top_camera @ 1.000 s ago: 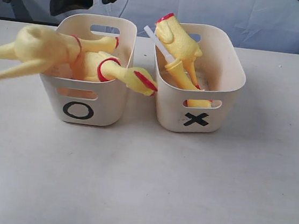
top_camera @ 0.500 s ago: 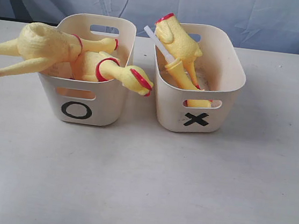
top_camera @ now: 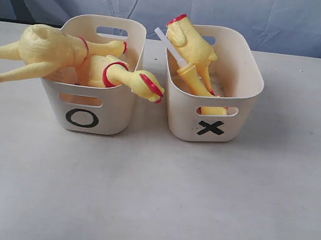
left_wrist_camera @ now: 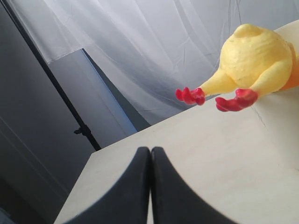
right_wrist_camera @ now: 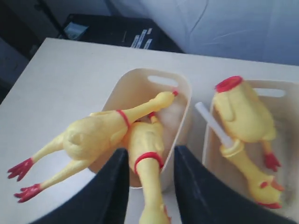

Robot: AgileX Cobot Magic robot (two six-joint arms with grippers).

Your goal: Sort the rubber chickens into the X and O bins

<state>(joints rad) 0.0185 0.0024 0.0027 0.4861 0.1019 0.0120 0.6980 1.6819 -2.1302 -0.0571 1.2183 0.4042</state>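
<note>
In the cream-white rounded plastic tub marked with a black O (top_camera: 118, 110) lie two whole toys. One yellow bumpy-skinned rubber chicken with a red collar (top_camera: 44, 49) hangs its fat body over the tub's left rim. Its legs and red feet stick out above the pale worktop (top_camera: 151, 200), and its neck reaches back across the tub. A second yellow long-necked rubber chicken (top_camera: 105, 70) lies against it, its neck and red-combed head draped over the right rim toward the neighbouring tub.

That cream-white plastic tub marked with a black X (top_camera: 245, 98) stands just beside the first (only a narrow gap parts them). It holds a yellow headless chicken body (top_camera: 193, 42), propped with its red collar uppermost. With it is a yellow head-and-neck piece (top_camera: 192, 83), whose white tube (top_camera: 165, 41) pokes over the rim.

The left end effector (left_wrist_camera: 150, 150) is closed, its dark fingers pressed together with nothing between them; its camera sees the first chicken's rump and feet. The right end effector (right_wrist_camera: 150, 151) looks down on both tubs with its fingers apart and grips nothing; the second chicken's neck shows in the gap, untouched. Pale blue-grey cloth (top_camera: 248, 14) hangs behind the worktop.
</note>
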